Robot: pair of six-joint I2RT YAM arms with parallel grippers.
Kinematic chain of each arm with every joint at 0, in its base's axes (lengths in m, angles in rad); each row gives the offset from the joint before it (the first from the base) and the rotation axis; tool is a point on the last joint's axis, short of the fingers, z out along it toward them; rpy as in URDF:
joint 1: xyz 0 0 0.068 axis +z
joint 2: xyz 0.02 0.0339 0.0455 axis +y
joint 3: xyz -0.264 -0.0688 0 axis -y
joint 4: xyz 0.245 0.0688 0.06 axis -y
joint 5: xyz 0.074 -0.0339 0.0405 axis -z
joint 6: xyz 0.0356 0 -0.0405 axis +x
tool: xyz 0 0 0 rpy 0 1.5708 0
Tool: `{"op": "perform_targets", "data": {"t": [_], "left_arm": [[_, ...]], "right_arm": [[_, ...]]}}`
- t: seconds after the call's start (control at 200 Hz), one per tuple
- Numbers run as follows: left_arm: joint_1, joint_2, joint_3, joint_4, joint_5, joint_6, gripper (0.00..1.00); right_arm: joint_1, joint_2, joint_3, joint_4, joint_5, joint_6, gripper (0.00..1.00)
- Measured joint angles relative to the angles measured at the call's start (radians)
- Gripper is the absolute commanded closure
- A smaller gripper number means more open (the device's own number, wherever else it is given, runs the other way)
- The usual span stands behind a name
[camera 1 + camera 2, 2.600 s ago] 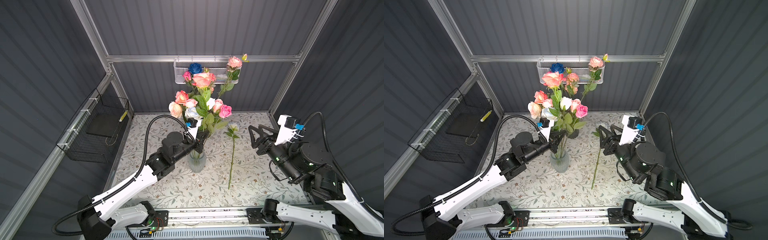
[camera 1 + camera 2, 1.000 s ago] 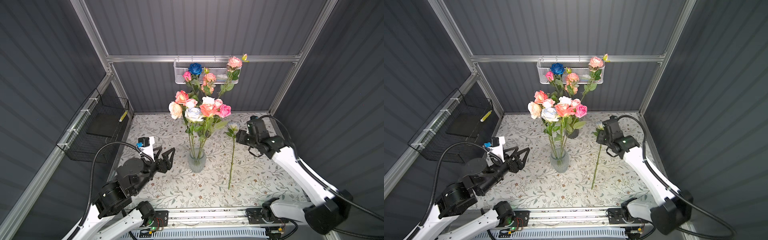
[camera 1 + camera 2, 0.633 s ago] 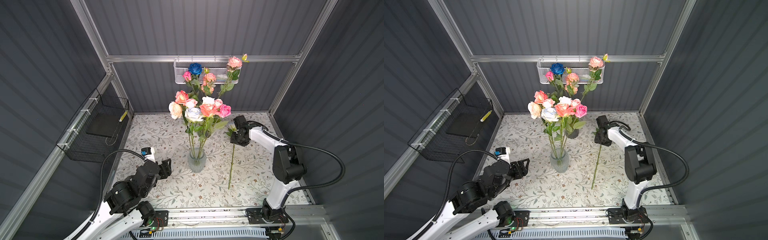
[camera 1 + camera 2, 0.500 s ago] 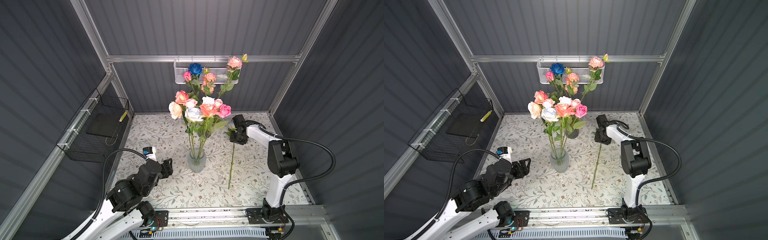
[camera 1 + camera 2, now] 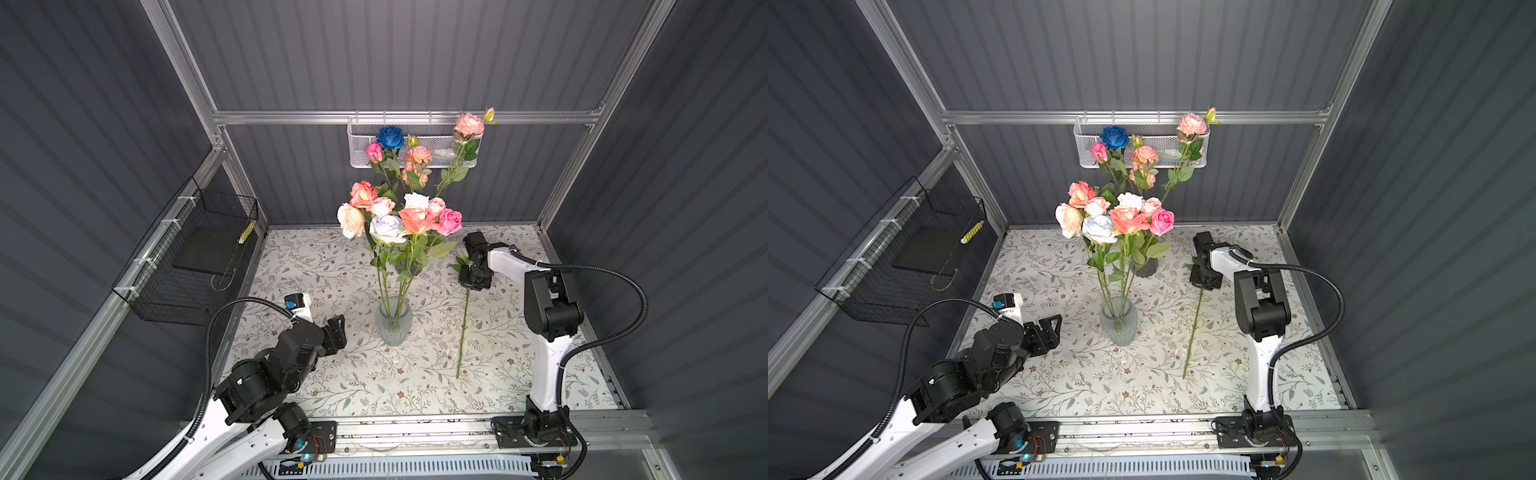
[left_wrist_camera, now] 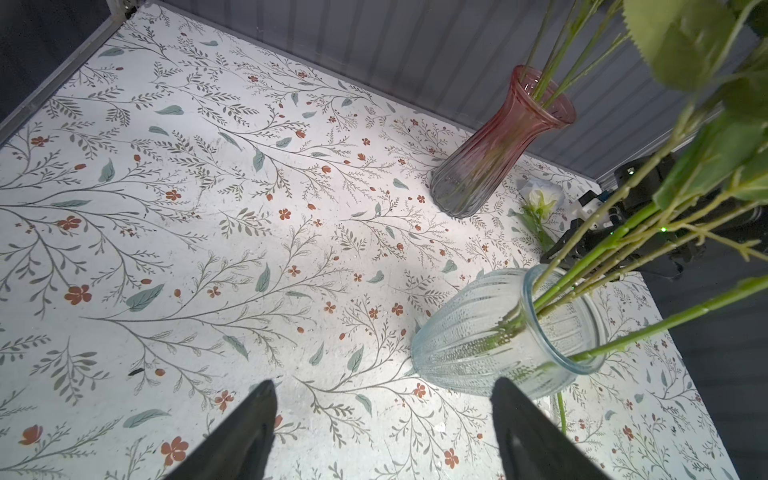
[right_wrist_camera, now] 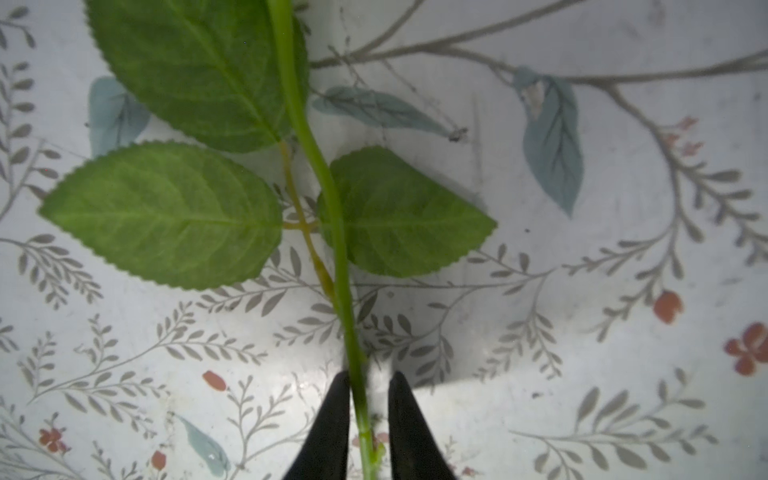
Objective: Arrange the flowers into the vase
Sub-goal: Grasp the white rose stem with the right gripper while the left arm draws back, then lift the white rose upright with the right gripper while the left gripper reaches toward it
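Progress: near the end, by my reading; about eight flowers [image 5: 415,219] stand in the clear vase [image 5: 392,326], stems down and heads fanned above it; one loose rose [image 5: 462,332] lies flat on the table [image 5: 291,266], near that vase but apart from it, with its white head toward the back wall; to do: lift it, stand it upright, drop the stem through the rim.

Right gripper [image 7: 368,378]: down on the loose rose just below its leaves; the jaws are drawn close on either side of the stem, one finger [image 7: 338,411] against it and a sliver of gap on the other side; whether it is truly pinched I cannot tell.

Left gripper [image 6: 384,382]: spread wide, empty, well up over the table near the clear vase and not touching it.

Containers: clear vase holds the main bunch; pink vase [image 6: 498,141] behind it holds a few taller stems, seemingly the blue head and the pink ones seen in front of the white wire basket [image 5: 357,156]; that basket's contents are not clear; black mesh basket [image 5: 183,286] on the side wall holds a dark flat item and something small and yellow.
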Motion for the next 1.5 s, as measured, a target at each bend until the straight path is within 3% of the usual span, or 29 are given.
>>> {"op": "perform_targets", "data": {"t": [0.3,1.111,1.331,1.501], "left_arm": [[0.000,0.013,0.000,0.000,-0.004,0.001,0.17],[0.000,0.080,0.066,0.038,0.046,0.002,0.19],[0.000,0.105,0.109,0.099,0.198,0.104,0.39],[0.000,0.213,0.271,0.145,0.357,0.248,0.38]], "right_arm": [[0.001,-0.043,-0.076,0.074,-0.034,-0.011,0.95],[0.005,-0.752,-0.468,0.222,-0.008,0.021,0.98],[0.053,-0.921,-0.460,0.189,0.023,0.021,0.98],[0.121,-1.093,-0.422,0.137,0.079,0.021,0.99]]}}
